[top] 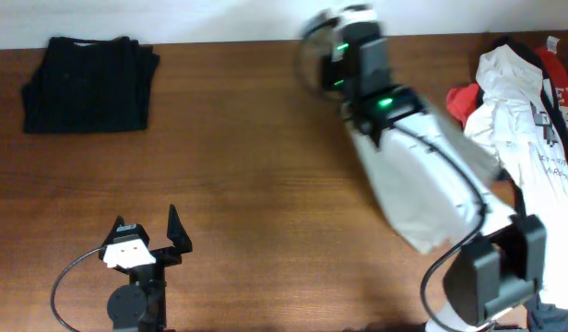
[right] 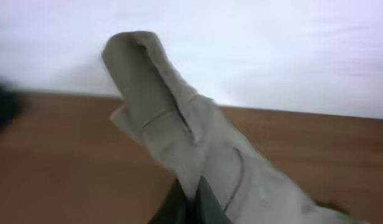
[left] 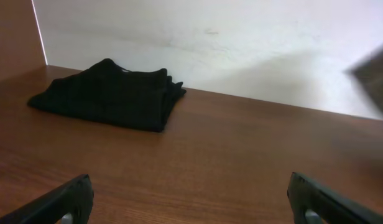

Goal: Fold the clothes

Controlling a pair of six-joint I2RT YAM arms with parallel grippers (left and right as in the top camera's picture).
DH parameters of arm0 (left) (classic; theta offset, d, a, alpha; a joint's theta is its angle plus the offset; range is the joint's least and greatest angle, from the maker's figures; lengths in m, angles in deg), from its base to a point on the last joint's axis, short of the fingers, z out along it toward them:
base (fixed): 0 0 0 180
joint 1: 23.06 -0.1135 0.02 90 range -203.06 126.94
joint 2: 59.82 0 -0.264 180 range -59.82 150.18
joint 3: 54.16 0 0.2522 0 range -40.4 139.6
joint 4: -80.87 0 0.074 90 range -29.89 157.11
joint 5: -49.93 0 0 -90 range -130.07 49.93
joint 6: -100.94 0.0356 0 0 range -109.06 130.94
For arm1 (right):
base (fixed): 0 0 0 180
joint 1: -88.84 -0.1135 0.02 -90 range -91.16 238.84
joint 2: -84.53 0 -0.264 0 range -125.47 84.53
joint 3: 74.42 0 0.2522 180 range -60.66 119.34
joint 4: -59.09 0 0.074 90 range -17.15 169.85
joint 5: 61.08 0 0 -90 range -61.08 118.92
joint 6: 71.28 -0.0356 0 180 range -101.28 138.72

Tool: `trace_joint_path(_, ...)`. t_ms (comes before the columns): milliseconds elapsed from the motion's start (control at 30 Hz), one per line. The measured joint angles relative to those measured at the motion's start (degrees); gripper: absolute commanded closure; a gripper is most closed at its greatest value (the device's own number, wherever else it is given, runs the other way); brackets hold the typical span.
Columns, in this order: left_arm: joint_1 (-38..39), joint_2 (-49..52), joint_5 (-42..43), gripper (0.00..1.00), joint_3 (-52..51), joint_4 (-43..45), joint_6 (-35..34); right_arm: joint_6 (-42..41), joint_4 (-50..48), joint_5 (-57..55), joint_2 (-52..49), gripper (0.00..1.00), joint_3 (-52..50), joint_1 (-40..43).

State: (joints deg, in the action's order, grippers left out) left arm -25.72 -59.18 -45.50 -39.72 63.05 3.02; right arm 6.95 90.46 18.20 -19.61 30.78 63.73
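Note:
The pale khaki-green shorts (top: 422, 189) hang from my right gripper (top: 344, 55), lifted over the right half of the table and trailing toward the front right. In the right wrist view the cloth (right: 179, 124) stands up past my fingers (right: 194, 199), which are shut on a fold of it; the frame is blurred. My left gripper (top: 146, 235) sits near the table's front left, open and empty, its fingertips (left: 191, 199) wide apart over bare wood.
A folded black garment (top: 88, 83) lies at the back left and also shows in the left wrist view (left: 110, 93). A heap of white and red garments (top: 528, 120) lies at the right edge. A white wall runs behind the table.

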Motion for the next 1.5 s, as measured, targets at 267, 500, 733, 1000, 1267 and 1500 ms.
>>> trace_joint_path(267,0.0,-0.02,-0.48,0.0,0.0,-0.02,0.07,-12.44,-2.95,5.75,-13.64,0.96,0.17,-32.98)
trace_joint_path(500,-0.81,-0.02,-3.02,0.0,0.0,0.13,0.04,-13.14,-3.67,4.87,-13.64,0.36,0.17,-32.94)
trace_joint_path(733,-0.42,-0.04,-0.83,0.0,0.0,0.04,0.02,-13.55,12.2,6.03,-5.51,0.01,0.94,-3.78)
trace_joint_path(1000,-0.42,0.04,-0.76,0.01,0.0,0.04,0.02,-12.87,42.71,10.08,-3.54,0.12,-2.19,20.55)
trace_joint_path(1267,-0.39,0.0,-0.7,0.0,0.0,0.02,0.02,-12.22,19.08,14.27,-3.69,0.39,-18.34,20.55)
trace_joint_path(1500,-0.39,-0.02,-0.59,0.0,0.0,0.02,0.02,-12.07,11.02,14.49,-8.33,0.63,-20.22,20.55)
